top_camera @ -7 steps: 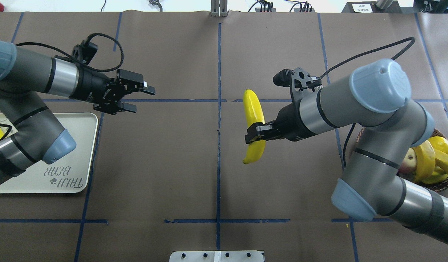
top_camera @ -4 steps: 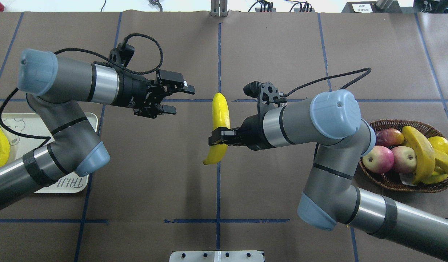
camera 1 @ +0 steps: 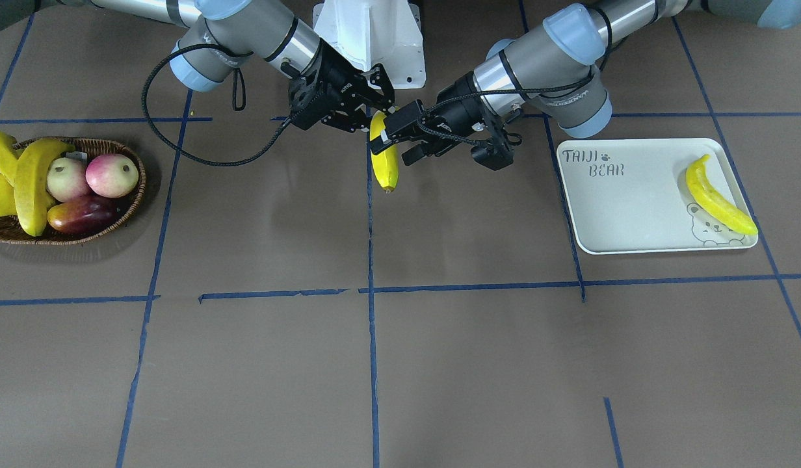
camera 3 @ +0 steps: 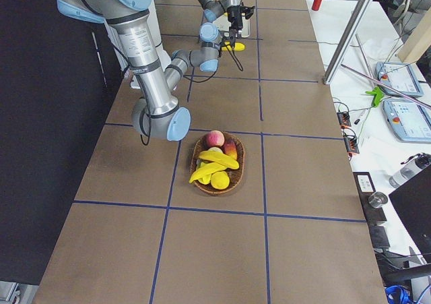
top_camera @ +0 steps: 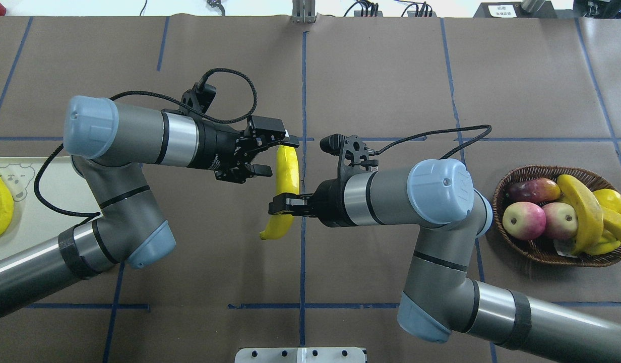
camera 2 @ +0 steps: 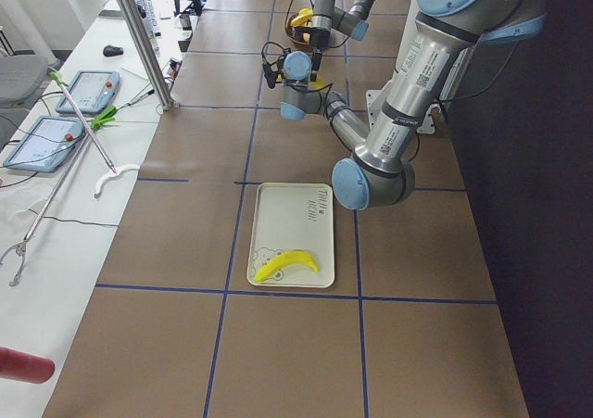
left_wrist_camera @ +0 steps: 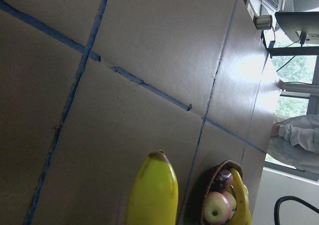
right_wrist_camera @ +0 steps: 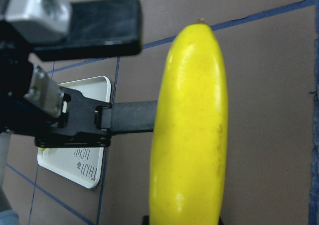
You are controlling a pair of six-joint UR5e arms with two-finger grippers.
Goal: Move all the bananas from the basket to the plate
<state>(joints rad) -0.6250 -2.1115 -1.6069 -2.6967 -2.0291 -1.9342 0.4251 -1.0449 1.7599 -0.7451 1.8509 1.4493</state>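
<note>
My right gripper (top_camera: 285, 204) is shut on a banana (top_camera: 286, 171) and holds it above the table's middle; it also shows in the front view (camera 1: 384, 162) and the right wrist view (right_wrist_camera: 192, 125). My left gripper (top_camera: 271, 155) is open, its fingers (right_wrist_camera: 94, 20) on either side of the banana's far end, apart from it. One banana (camera 1: 719, 198) lies on the cream plate (camera 1: 634, 208) at my left. Two bananas (top_camera: 585, 212) lie in the wicker basket (top_camera: 542, 170) at my right.
The basket also holds two pink-green apples (top_camera: 524, 221), a dark red mango (top_camera: 535, 190) and a plump yellow fruit (top_camera: 610, 199). The robot base (camera 1: 371, 32) stands behind the grippers. Blue tape lines cross the brown table cover.
My right arm carried the banana leftward to the table's middle. My left arm swung right from the plate, and its open jaws now straddle the banana's far end.
</note>
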